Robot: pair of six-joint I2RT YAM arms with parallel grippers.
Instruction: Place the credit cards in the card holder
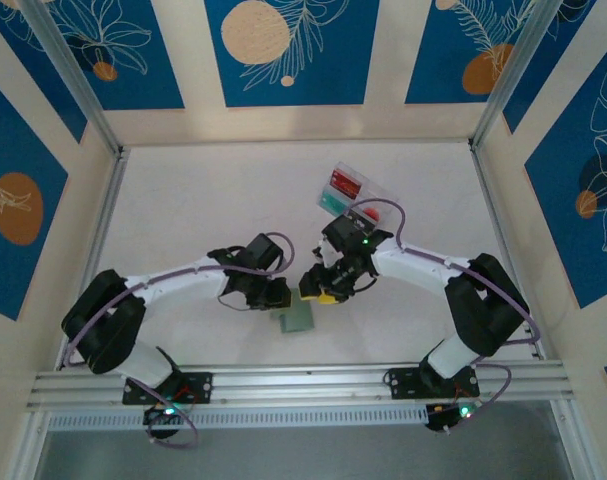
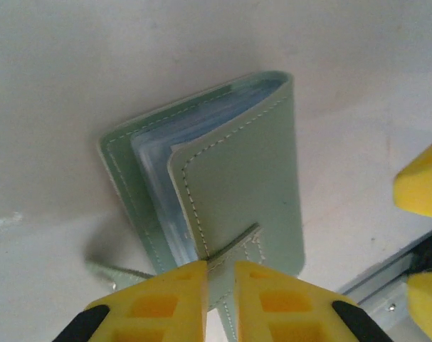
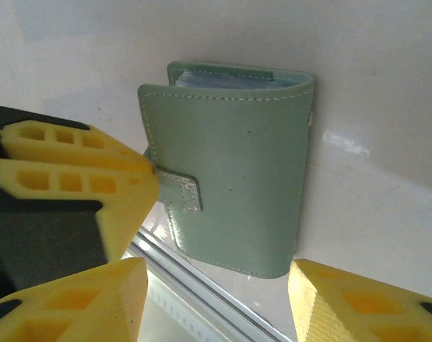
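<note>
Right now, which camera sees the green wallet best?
The right wrist camera: nearly the whole closed wallet faces it. The left wrist camera sees its open edge, bottom hidden; the top camera, a tiny green patch.

- The sage-green card holder (image 3: pixel 233 185) is folded shut on the white table (image 3: pixel 372 107), with pale stitching along its edges.
- At its top edge, what looks like a stack of clear sleeves shows between the covers.
- The left gripper (image 3: pixel 141 165) comes in from the left, its yellow fingers pinched together on the snap tab (image 3: pixel 180 191).
- The right gripper (image 3: pixel 217 296) has its jaws spread wide, one on each side of the holder's lower edge, not touching it.
- A metal rail (image 3: pixel 174 262) runs below the holder.
</note>
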